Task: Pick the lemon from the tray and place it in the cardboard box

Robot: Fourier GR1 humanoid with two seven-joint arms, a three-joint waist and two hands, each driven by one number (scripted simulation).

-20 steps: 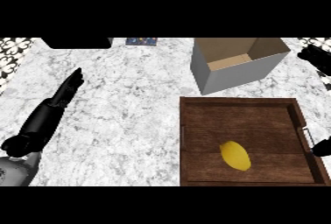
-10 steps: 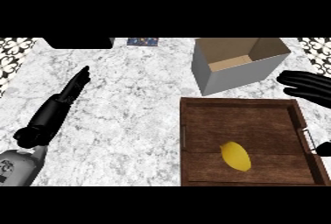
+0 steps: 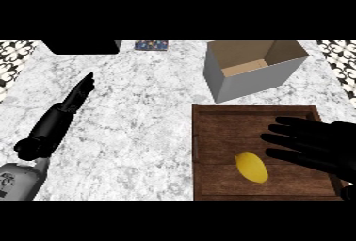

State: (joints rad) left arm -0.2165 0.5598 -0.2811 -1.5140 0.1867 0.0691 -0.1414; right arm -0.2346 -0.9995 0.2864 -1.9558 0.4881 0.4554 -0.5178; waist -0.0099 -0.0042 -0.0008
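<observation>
A yellow lemon (image 3: 252,167) lies in the dark wooden tray (image 3: 215,141) at the lower right of the marble counter. My right hand (image 3: 321,146) hovers over the tray's right half, fingers straight and spread, pointing left, their tips just above and to the right of the lemon. An open cardboard box (image 3: 252,68), grey outside and tan inside, stands behind the tray. My left hand (image 3: 61,117) rests open at the left over the counter, fingers stretched toward the back.
A black object (image 3: 82,46) sits at the counter's back left edge, and a small patterned item (image 3: 151,45) beside it. Patterned tile floor shows past the counter's left and right edges.
My right hand has come in from the right edge and moved down and left over the tray, close to the lemon. The left hand shifted slightly up. The lemon has not moved.
</observation>
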